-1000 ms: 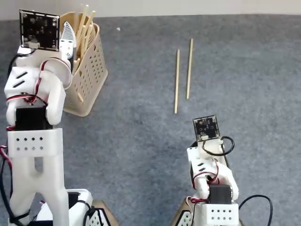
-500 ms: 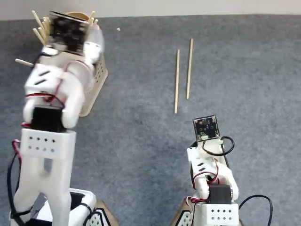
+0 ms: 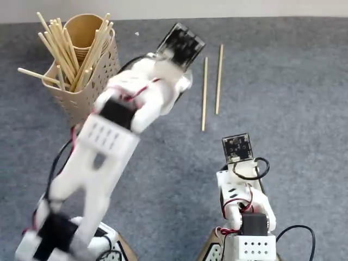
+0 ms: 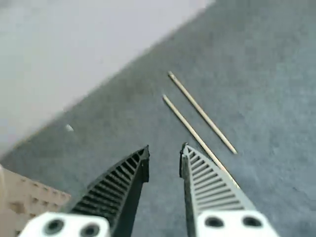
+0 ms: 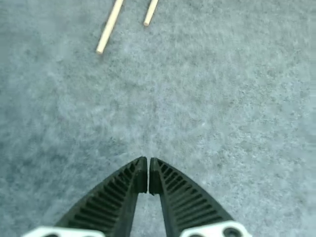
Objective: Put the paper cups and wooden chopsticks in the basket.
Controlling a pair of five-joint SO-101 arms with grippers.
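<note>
Two wooden chopsticks (image 3: 204, 93) (image 3: 219, 79) lie side by side on the grey carpet at the upper middle. A beige perforated basket (image 3: 92, 81) at the upper left holds stacked paper cups (image 3: 82, 31) and several chopsticks (image 3: 60, 51). The left arm stretches across from the basket side, its camera board just left of the loose chopsticks. My left gripper (image 4: 164, 150) is open with nothing between its fingers, and the two chopsticks (image 4: 190, 129) (image 4: 201, 112) lie beyond its tips. My right gripper (image 5: 148, 169) is shut and empty, low over the carpet, with two chopstick ends (image 5: 109, 27) (image 5: 150, 12) farther off.
The right arm's base (image 3: 244, 217) sits at the lower middle of the table. A pale wall or floor strip (image 4: 74, 49) borders the carpet's far edge. Open carpet lies to the right of the chopsticks.
The left arm has swung from over the basket rightward toward the two loose chopsticks. The basket still stands upright. The right arm has not moved.
</note>
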